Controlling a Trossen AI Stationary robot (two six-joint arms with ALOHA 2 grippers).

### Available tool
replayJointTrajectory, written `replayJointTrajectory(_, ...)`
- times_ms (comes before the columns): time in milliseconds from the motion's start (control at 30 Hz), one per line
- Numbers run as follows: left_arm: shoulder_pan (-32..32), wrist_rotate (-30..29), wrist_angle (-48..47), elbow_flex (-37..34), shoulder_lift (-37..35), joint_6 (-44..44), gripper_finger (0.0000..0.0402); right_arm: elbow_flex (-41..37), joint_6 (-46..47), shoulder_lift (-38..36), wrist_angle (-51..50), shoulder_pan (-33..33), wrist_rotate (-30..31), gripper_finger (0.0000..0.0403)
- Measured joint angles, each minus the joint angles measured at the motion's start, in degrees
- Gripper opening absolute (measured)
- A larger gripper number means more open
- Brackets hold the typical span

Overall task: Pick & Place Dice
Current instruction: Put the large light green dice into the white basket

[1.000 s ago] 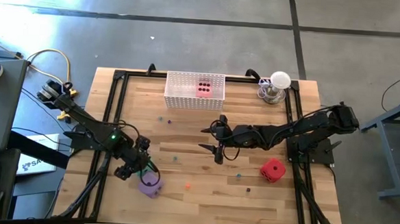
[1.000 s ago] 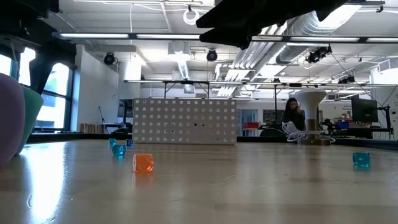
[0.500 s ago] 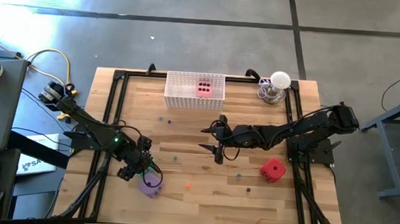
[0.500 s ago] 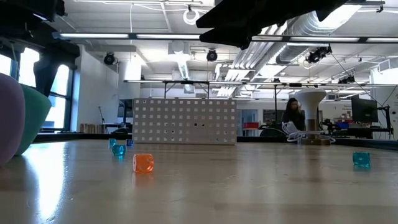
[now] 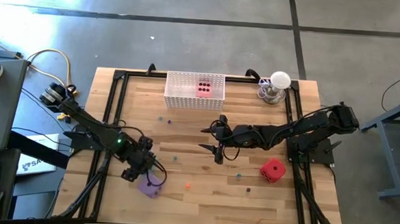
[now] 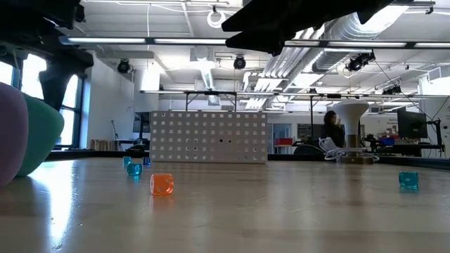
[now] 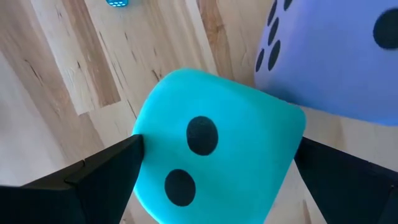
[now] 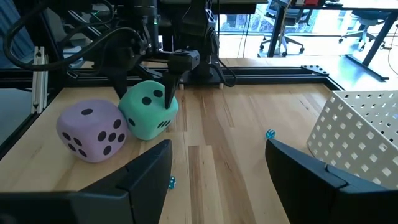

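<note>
The left gripper (image 7: pixel 211 180) straddles the soft green pip-marked cube (image 7: pixel 214 162) with fingers wide, ready to close; it sits near-left on the wooden desk (image 5: pixel 206 126), touching the purple cube (image 8: pixel 93 130). The right gripper (image 8: pixel 217 180) waits mid-desk, fingers apart and empty.

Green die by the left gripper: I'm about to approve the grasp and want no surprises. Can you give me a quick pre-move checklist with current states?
1. Left gripper open: ok.
2. Fingers straddle the green die, one each side: ok.
3. Die resting on the table: ok.
4. Purple die clear of the green one: not ok; they sit right beside each other, contact cannot tell.
5. Right gripper out of the way, hovering mid-table, open and empty: ok.
6. White basket has room: ok, only the pink die is inside.
</note>
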Motion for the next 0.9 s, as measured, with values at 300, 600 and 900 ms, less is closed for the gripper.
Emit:
replayJointTrajectory(300,0.3,-2.5,2.6,-0.2,0.2,-7.5,0.0399,0.0,0.0,0.0,0.0,0.0,0.0,0.0250)
replayJointTrajectory(600,5.4,0.8,6.0,-2.1,0.1,-9.9,0.0399,0.0,0.0,0.0,0.0,0.0,0.0,0.0250)
replayJointTrajectory(900,11.2,10.6,5.8,-2.2,0.1,-1.3,0.0399,0.0,0.0,0.0,0.0,0.0,0.0,0.0250)
